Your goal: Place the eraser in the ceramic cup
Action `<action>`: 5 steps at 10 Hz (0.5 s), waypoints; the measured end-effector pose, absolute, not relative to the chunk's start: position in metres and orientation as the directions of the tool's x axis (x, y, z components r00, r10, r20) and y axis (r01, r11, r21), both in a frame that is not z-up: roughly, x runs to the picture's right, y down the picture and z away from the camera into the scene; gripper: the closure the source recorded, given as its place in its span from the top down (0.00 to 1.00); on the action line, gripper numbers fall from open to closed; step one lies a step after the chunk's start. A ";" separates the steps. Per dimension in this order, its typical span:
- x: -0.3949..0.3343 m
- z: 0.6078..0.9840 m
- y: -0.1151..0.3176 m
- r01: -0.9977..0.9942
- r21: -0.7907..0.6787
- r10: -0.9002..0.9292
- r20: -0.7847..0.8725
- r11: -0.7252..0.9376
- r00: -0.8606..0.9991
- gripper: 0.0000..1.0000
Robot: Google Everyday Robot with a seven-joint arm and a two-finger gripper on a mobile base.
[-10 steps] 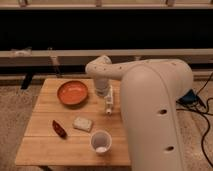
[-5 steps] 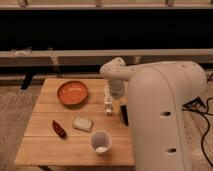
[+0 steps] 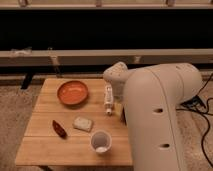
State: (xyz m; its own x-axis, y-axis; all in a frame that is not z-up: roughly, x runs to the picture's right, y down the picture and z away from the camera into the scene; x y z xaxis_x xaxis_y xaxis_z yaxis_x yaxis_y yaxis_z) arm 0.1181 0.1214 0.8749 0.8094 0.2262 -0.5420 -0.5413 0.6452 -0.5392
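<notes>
Hand (image 3: 118,103) low at right edge of bench (image 3: 45,146), just beside white tube (image 3: 107,99), mostly behind arm. Cannot tell grip state. Dark block below hand, probably eraser (image 3: 122,112). Looks like grasp step. Next: lower hand, close on block, lift, carry to ceramic cup (image 3: 100,141) at front, release over mouth.

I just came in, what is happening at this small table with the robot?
A white robot arm reaches over the right side of the wooden table. Its gripper is low beside the long white tube, mostly hidden by the arm. A dark shape there may be the eraser; I cannot tell. The ceramic cup stands near the front edge with nothing black in it, so the placing is not yet done. The orange bowl and pale block lie apart from the gripper.
</notes>
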 end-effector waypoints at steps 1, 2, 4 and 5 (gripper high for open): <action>0.122 0.877 0.128 -0.563 -0.529 0.240 -0.557 0.635 0.795 0.80; 0.124 0.880 0.135 -0.576 -0.525 0.247 -0.567 0.626 0.786 0.80; 0.131 0.886 0.148 -0.599 -0.528 0.260 -0.579 0.602 0.773 0.80; 0.134 0.888 0.153 -0.606 -0.530 0.263 -0.584 0.594 0.768 0.80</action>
State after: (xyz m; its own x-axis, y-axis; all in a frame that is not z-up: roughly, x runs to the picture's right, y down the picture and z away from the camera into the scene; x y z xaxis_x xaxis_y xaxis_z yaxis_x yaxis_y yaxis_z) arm 0.1339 0.1527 0.8881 0.7682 0.2628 -0.5838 -0.6057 0.5936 -0.5299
